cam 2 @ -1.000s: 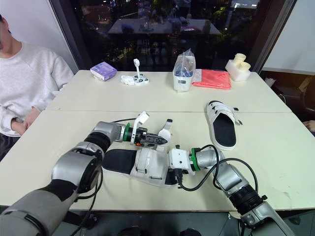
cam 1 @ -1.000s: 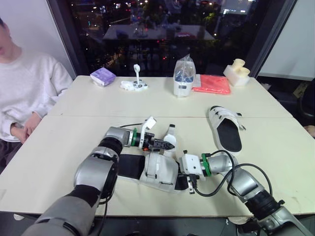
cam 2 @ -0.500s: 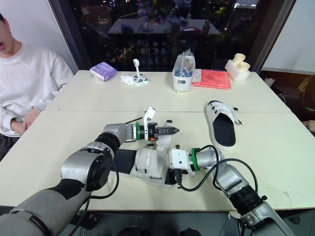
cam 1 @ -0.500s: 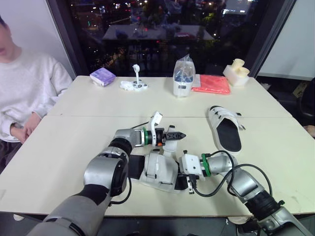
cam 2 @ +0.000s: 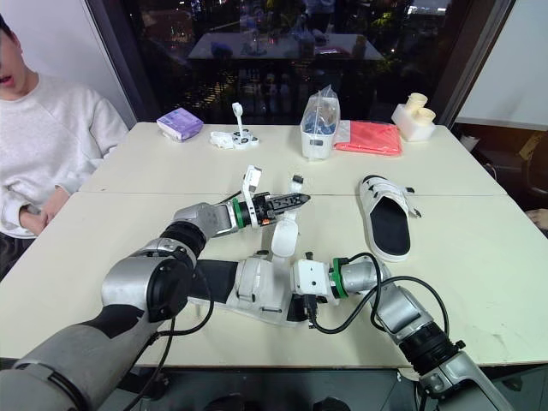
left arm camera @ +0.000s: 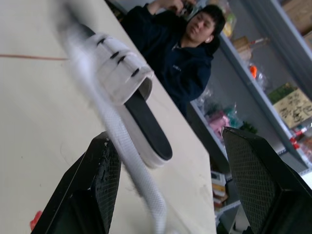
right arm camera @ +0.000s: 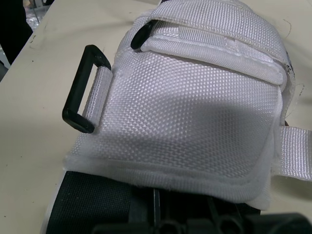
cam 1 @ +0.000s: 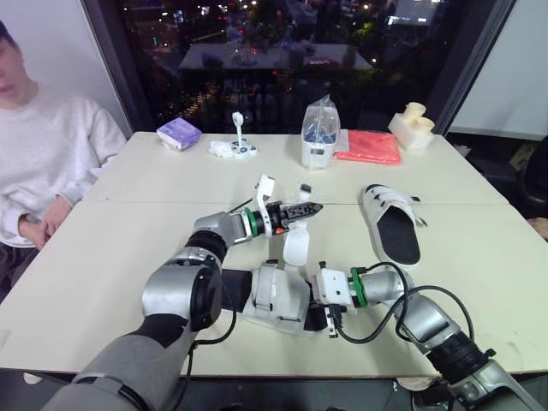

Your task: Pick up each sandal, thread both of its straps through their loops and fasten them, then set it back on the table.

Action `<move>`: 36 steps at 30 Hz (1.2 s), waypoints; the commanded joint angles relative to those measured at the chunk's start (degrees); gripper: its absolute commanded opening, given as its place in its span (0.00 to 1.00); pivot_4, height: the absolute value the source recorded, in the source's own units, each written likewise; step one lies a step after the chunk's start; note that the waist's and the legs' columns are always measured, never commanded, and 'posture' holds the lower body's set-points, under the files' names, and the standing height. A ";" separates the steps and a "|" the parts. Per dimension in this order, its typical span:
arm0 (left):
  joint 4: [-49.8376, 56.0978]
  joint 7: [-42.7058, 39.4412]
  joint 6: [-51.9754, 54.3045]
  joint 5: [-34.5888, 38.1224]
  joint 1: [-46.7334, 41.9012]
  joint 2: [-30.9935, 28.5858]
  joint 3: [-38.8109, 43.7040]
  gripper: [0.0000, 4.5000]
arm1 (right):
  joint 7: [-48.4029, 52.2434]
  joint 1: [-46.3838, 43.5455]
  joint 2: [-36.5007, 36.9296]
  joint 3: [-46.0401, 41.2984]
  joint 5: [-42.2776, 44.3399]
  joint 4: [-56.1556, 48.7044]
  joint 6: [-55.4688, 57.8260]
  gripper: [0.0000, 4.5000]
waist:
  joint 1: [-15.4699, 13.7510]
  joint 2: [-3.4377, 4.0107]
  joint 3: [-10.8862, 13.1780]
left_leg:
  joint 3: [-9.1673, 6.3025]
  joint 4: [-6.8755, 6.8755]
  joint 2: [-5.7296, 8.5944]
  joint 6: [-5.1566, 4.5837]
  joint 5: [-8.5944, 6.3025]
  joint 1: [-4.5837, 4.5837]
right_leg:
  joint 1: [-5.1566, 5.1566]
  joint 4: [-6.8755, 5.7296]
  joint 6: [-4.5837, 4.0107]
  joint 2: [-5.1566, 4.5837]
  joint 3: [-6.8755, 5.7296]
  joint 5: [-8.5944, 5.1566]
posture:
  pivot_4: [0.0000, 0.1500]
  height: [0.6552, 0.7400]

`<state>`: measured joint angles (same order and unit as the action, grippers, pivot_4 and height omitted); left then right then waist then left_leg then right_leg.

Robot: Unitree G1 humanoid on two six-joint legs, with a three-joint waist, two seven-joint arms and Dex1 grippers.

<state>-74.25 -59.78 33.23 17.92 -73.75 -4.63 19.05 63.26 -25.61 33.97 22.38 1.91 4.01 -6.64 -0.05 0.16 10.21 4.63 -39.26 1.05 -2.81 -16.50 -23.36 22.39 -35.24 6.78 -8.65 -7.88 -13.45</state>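
A white sandal with a black sole point(cam 1: 278, 295) lies near the table's front edge. My right gripper point(cam 1: 330, 310) is at its right side, shut on its edge. The right wrist view shows its white webbing upper point(right arm camera: 195, 122) and an empty black loop point(right arm camera: 83, 105). One white strap point(cam 1: 295, 242) stands up from this sandal to my left gripper point(cam 1: 310, 208), which hangs above the table. In the left wrist view the fingers point(left arm camera: 105, 185) are apart and the strap point(left arm camera: 122, 156) runs between them against one finger. A second sandal point(cam 1: 394, 224) lies to the right, straps fastened.
A person in a white sweatshirt point(cam 1: 43, 163) sits at the table's left end; another person point(left arm camera: 190, 53) stands beyond the second sandal. Along the far side are a purple pack point(cam 1: 178, 134), a clear bag point(cam 1: 319, 137), a red cloth point(cam 1: 370, 146) and white cups point(cam 1: 413, 125).
My left gripper has risen and moved away from me, and the strap now stands upright from the sandal. The right gripper and the sandal have stayed put.
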 commanded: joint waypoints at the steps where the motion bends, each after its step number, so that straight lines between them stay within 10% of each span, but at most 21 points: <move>1: 1.24 -1.46 0.41 2.02 -2.47 -0.98 1.54 0.60 | -0.81 0.51 1.13 0.74 -4.15 3.71 1.32 0.00 | 0.02 0.00 0.00 | 0.00 0.00 0.00 0.00 0.00 0.00 | 0.00 0.00 0.00 0.00 0.00 0.00 | 1.00 1.00; 7: 3.22 -8.56 1.97 1.81 -2.89 -2.33 -0.60 0.00 | -0.79 0.38 1.02 1.04 -4.35 3.94 1.07 0.00 | 0.19 0.00 0.00 | 0.01 0.00 0.00 0.01 0.01 0.00 | -0.01 0.00 0.00 0.01 0.00 0.00 | 1.00 1.00; 15: 31.76 -31.65 5.85 2.57 10.13 -7.14 -17.63 0.00 | -0.45 0.17 1.26 1.27 -4.31 4.38 0.58 0.00 | 0.86 0.06 -0.03 | 0.02 0.01 0.00 0.08 0.05 0.02 | -0.02 0.01 0.00 0.03 0.01 -0.01 | 1.00 1.00; 23: 68.77 -32.71 5.41 10.29 29.39 -18.62 -28.55 0.00 | 0.09 0.68 1.69 1.63 -4.09 4.25 0.18 0.00 | 0.48 0.08 -0.03 | -0.11 -0.04 -0.01 0.13 0.05 0.06 | -0.13 0.06 -0.04 -0.04 0.05 -0.01 | 1.00 1.00; 32: 77.41 -30.40 -19.62 3.40 38.49 -18.94 -32.60 0.00 | 0.77 1.34 2.13 1.90 -4.04 3.59 0.15 0.00 | 0.46 0.13 -0.06 | -0.13 -0.03 0.00 0.13 0.04 0.07 | -0.14 0.09 -0.06 -0.07 0.04 0.00 | 1.00 1.00; 36: 75.72 -31.74 -35.58 -1.10 40.80 -19.72 -34.79 0.31 | 1.07 1.68 2.33 2.00 -4.01 3.31 0.16 0.00 | 0.44 0.14 -0.06 | -0.13 -0.02 0.00 0.13 0.04 0.07 | -0.13 0.09 -0.07 -0.07 0.03 0.00 | 1.00 1.00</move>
<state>1.13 -90.80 4.01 18.32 -33.07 -23.77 -15.22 63.25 -25.94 34.24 23.14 1.33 4.57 -8.17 0.39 0.30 10.15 4.50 -39.28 1.05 -2.69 -16.47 -23.29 22.26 -35.14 6.72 -8.73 -7.85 -13.45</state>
